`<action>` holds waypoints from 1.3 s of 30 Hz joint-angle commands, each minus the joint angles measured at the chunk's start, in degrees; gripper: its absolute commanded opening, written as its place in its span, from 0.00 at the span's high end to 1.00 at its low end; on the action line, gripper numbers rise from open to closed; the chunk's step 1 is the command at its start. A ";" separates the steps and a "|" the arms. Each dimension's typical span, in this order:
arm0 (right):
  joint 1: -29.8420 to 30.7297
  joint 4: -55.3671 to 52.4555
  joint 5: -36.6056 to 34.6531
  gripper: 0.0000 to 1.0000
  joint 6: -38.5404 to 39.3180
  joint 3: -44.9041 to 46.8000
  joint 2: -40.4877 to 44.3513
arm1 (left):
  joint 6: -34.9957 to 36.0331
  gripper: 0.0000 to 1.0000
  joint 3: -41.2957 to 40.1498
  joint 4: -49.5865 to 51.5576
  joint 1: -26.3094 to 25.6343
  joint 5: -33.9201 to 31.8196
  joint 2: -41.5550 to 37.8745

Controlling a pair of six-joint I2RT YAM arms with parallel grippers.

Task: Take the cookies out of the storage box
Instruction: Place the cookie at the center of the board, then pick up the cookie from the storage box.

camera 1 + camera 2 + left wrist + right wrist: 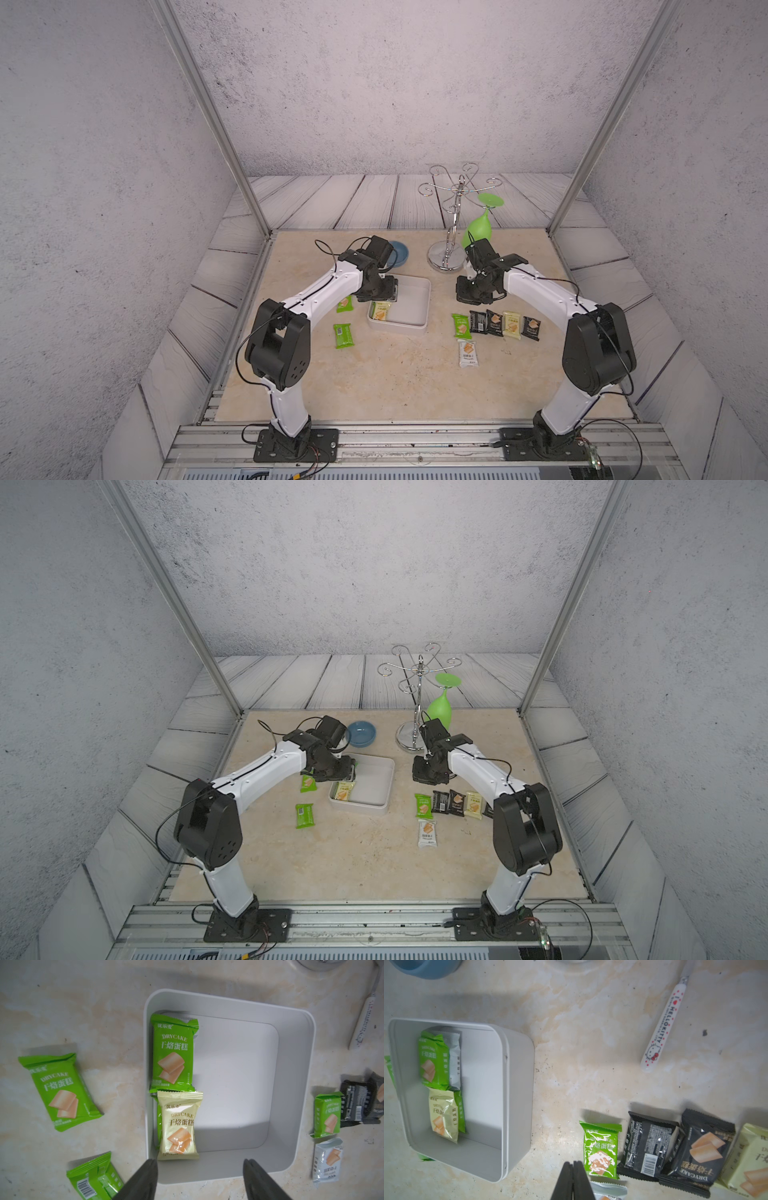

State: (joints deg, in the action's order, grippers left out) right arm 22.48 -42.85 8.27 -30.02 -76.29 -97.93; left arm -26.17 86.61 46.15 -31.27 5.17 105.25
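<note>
Dark fingers [149, 1178] of my left gripper [200, 1161] stand wide apart with nothing between them, hovering over the shallow white plastic storage box [293, 1084], which sits on the beige marbled tabletop [104, 1001] between my arms. Against the box's wall on my left side lie a bright green cookie packet [172, 1053] and a cream cookie packet [179, 1126], end to end, each partly covering another packet beneath. Two more green packets [60, 1091] lie on the table just outside that wall. My right gripper [573, 1162] is clenched, empty, near a row of green, black and cream packets [650, 1145] lying apart from the box on my right
</note>
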 commanded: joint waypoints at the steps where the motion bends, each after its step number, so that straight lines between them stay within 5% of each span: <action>1: -0.13 0.31 -1.80 0.90 -0.65 1.45 2.38 | 1.18 0.29 2.19 3.47 -0.79 -3.91 2.23; 39: -4.59 2.68 -0.45 0.91 1.65 4.31 0.95 | -0.48 0.29 9.90 8.66 -3.63 -10.10 18.26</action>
State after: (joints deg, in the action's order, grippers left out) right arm 18.20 -39.99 7.42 -28.71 -72.55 -96.33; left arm -26.37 95.64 53.36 -34.63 -4.64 122.32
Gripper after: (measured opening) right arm 0.095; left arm 0.712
